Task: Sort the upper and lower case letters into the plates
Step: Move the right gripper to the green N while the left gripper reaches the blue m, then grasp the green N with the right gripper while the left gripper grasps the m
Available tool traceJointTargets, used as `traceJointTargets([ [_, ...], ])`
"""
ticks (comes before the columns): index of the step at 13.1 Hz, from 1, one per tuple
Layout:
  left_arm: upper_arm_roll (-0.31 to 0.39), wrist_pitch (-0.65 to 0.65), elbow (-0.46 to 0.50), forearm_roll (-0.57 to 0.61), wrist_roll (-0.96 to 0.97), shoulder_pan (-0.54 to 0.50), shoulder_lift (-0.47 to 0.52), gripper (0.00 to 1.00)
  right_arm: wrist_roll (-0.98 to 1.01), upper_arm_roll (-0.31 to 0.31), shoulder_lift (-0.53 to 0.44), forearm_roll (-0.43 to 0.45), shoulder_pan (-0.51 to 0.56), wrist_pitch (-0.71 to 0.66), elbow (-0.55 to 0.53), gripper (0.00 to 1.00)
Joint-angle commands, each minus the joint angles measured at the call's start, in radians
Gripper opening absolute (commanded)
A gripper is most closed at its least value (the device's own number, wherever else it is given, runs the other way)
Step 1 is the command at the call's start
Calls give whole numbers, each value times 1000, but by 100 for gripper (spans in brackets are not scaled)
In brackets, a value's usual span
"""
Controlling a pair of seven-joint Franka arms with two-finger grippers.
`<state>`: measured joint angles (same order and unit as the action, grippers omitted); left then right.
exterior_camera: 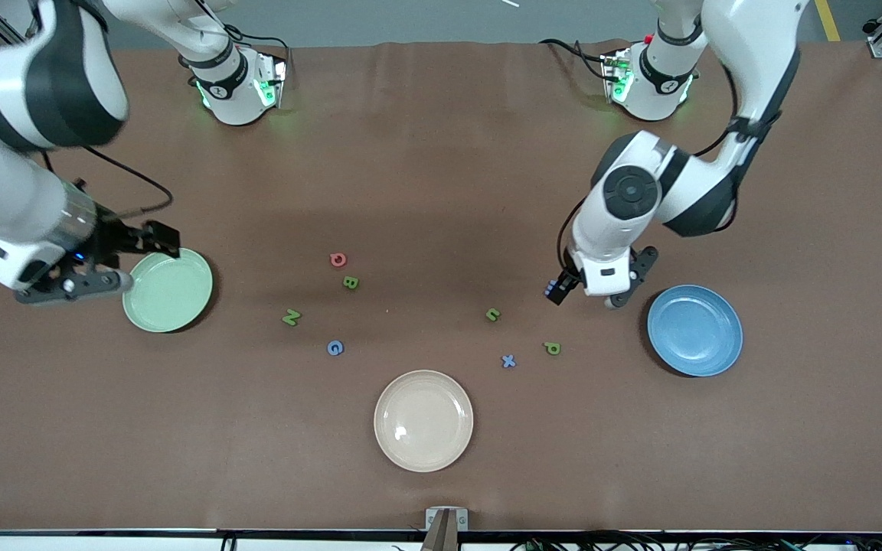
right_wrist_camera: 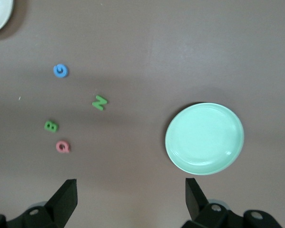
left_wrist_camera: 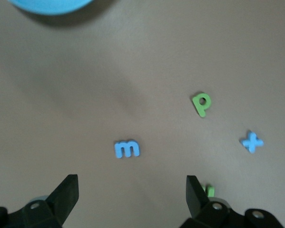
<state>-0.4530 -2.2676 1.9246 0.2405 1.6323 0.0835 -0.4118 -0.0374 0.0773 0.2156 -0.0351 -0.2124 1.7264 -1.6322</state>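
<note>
The mint green plate (exterior_camera: 168, 291) lies toward the right arm's end of the table, and the blue plate (exterior_camera: 694, 330) toward the left arm's end. Between them lie a red Q (exterior_camera: 338, 260), green B (exterior_camera: 351, 282), green N (exterior_camera: 291, 317), blue G (exterior_camera: 335, 348), green u (exterior_camera: 493, 314), blue x (exterior_camera: 508, 361) and green p (exterior_camera: 553, 348). My left gripper (exterior_camera: 588, 297) is open and empty beside the blue plate, over a blue m (left_wrist_camera: 127, 149). My right gripper (exterior_camera: 141, 260) is open and empty over the mint plate's edge. That plate shows in the right wrist view (right_wrist_camera: 204, 138).
A cream-beige plate (exterior_camera: 423, 420) lies nearest the front camera, midway along the table. The brown table cover (exterior_camera: 441, 153) spreads to both arm bases. In the left wrist view the p (left_wrist_camera: 201, 104), the x (left_wrist_camera: 251, 141) and the blue plate's rim (left_wrist_camera: 52, 4) show.
</note>
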Motion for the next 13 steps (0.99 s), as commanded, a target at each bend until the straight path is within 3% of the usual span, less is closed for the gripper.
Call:
traceJointTargets([
  [1,-3,-17,-6,40,87,-5,-35,97,-134,6,-9,-43,-39,234,-208,100],
  [3,-3,-21,7,40,121,-2,-51,95,-267,6,28,-45,-102,431,-312,100],
  [7,-3,-151,114,100,81,-31,-61,86,-444,6,195,-45,-146,614,-325,100],
  [11,-3,-187,131,180,72,-34,-94,83,-452,6,284,-77,-154,696,-316,99],
  [13,-3,-255,129,181,70,-34,-119,83,-460,4,323,-81,-154,699,-298,92],
])
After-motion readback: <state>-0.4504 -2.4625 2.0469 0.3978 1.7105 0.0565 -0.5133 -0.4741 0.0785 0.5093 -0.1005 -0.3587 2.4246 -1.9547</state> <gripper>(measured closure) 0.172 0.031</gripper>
